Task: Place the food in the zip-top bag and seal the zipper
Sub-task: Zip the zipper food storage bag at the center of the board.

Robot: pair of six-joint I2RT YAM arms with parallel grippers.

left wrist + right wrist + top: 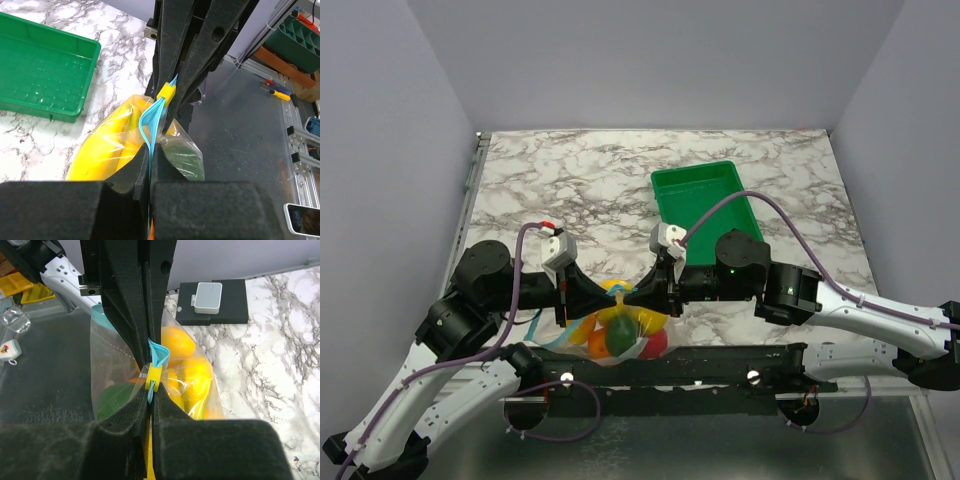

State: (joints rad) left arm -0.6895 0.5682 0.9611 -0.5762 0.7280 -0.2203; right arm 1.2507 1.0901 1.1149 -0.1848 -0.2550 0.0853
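We see a grey and white marble table with plain grey walls around it. On the left, the left arm reaches in to the middle of the near edge. The left gripper is squeezed tight on the zipper, the thin light blue strip along the top of the zip-top bag. The bag hangs down between the two grippers, right at the near edge of the table. We cannot tell if its bottom touches anything. The food is inside the bag: a yellow banana, round oranges, a dark green piece and a red piece. A small yellow clip sits on the blue strip. The right gripper is pinched tight on the strip too, with its tips touching the clip. The two grippers face each other, very close together. The right arm comes in from the right. Behind it, farther back on the table, lies a green tray, well apart from the bag.
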